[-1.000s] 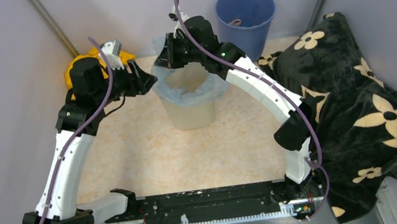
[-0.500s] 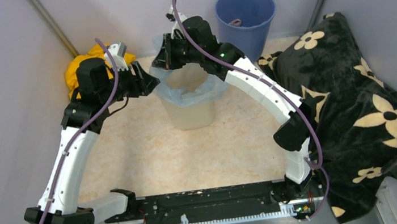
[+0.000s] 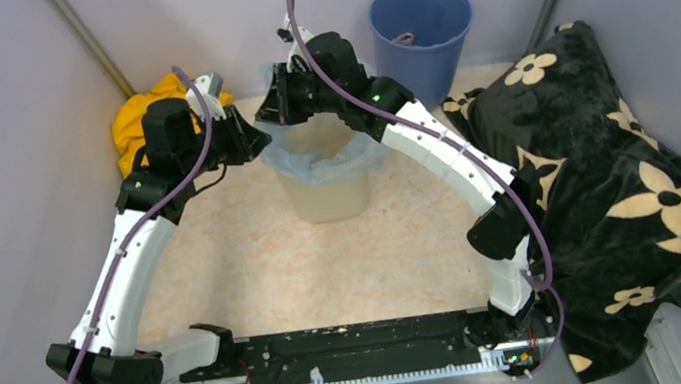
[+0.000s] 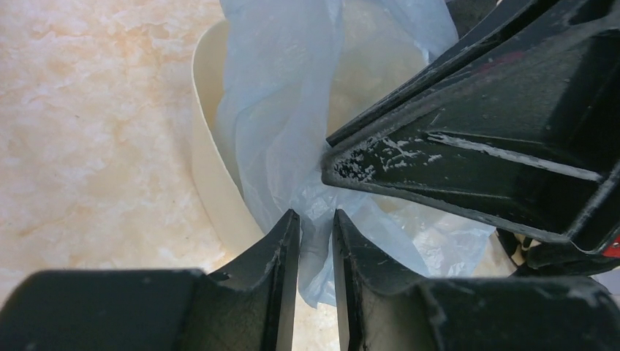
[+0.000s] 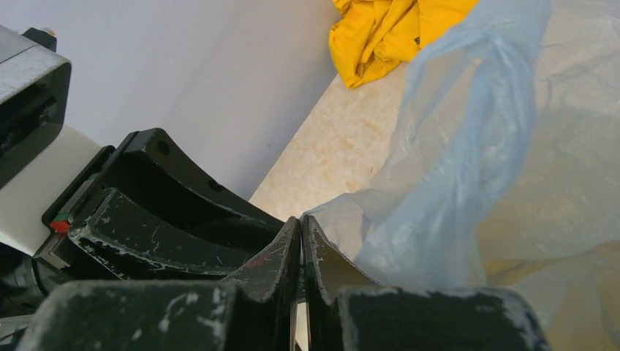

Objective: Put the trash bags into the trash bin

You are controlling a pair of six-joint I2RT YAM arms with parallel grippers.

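I count one trash bin on my top view, cream, standing upright just above the centre of the frame on the marbled table. One trash bag is in sight, pale blue and thin. Its crinkled film is folded out over the bin's rim along the left and near sides, and the rest hangs down inside.

Both of my two grippers are at the upper left of the bin's rim, close beside each other. The left gripper has its jaws nearly together, with only a narrow slit between them. A fold of the bag's film runs down through that slit, so it is pinched on the bag just outside the bin's cream wall. The right gripper has its jaws pressed flat against each other with no gap I can see. A corner of the blue film reaches right to their tips and looks nipped there. From that point the bag stretches up and to the right as a taut twisted band.

Around the bin I count three other things. One round blue bucket stands at the top of the frame, right of centre. One crumpled yellow cloth lies at the upper left, behind the left gripper. One black blanket with cream flowers is heaped down the right side.
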